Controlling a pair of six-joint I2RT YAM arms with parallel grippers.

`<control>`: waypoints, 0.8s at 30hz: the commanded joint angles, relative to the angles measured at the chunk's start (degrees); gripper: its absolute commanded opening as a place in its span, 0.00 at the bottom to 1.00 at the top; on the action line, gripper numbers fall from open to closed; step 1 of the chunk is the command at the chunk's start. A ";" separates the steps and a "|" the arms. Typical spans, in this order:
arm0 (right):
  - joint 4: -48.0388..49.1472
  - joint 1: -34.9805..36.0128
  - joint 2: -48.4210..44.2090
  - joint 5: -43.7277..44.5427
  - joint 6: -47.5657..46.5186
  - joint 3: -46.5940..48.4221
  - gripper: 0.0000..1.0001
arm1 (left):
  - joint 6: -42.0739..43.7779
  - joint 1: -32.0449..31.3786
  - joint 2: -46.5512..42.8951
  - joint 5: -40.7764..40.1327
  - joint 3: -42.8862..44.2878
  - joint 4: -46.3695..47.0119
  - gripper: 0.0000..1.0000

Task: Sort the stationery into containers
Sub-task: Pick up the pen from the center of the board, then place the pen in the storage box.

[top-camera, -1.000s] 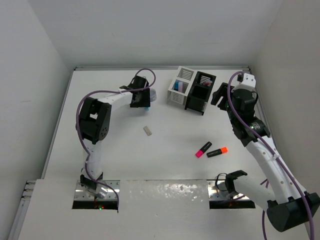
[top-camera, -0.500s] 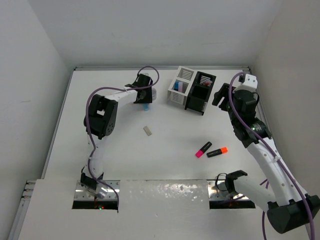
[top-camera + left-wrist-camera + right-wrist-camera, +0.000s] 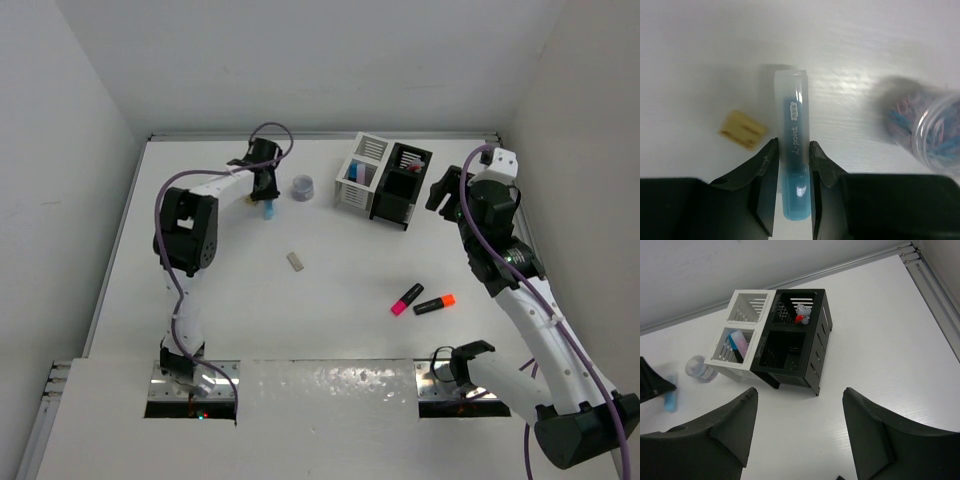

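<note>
Pastel blue plastic stick with a clear cap (image 3: 268, 210) sits clamped in the left gripper (image 3: 265, 198) near the far edge of the counter (image 3: 200, 300), left of centre, in the top view. A greyish round tub (image 3: 302, 186) stands just beside it, toward the joined slatted bins, the white bin (image 3: 360, 172) and the black bin (image 3: 402, 185), which stand by the far edge right of centre. A small beige eraser (image 3: 295, 261) lies mid-counter. A pink-ended black highlighter (image 3: 407, 298) and an orange-ended black highlighter (image 3: 434, 304) lie close together nearer the right edge. The right gripper (image 3: 445, 190) hangs beside the black bin. The left wrist view shows both jaws pressed on the stick's body, cap pointing away. I judge it light, stiff and slick, so a hold on the body suits it better than one on the cap, which might pull off. The right wrist view shows that gripper's fingers spread wide with nothing between them. A pink stick and a blue stick (image 3: 737, 343) lean in the white bin. The counter is smooth matte white, closed in by plain white walls.
</note>
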 commanded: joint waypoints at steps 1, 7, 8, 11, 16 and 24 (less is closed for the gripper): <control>3.51 0.16 -1.01 0.92 -1.00 0.48 0.68 | 3.45 3.31 -8.82 -3.46 6.03 1.04 0.00; 7.55 0.16 -0.13 0.48 -1.71 -1.45 0.68 | 20.21 -10.28 -15.58 5.41 10.43 9.30 0.00; 7.64 0.25 0.05 0.05 -1.71 -1.54 0.68 | 20.85 -11.79 -15.24 8.38 10.96 10.35 0.00; 7.47 0.16 0.05 -0.92 -1.97 -1.54 0.68 | 21.73 -16.11 -12.96 11.30 12.81 14.13 0.00; 5.36 0.16 -0.48 -1.27 -3.37 -1.28 0.68 | 20.24 -19.27 -8.74 13.33 10.00 28.25 0.00; 1.67 0.16 -2.76 0.66 -3.38 -1.53 0.68 | 21.55 -19.72 -4.95 10.43 7.55 38.04 0.00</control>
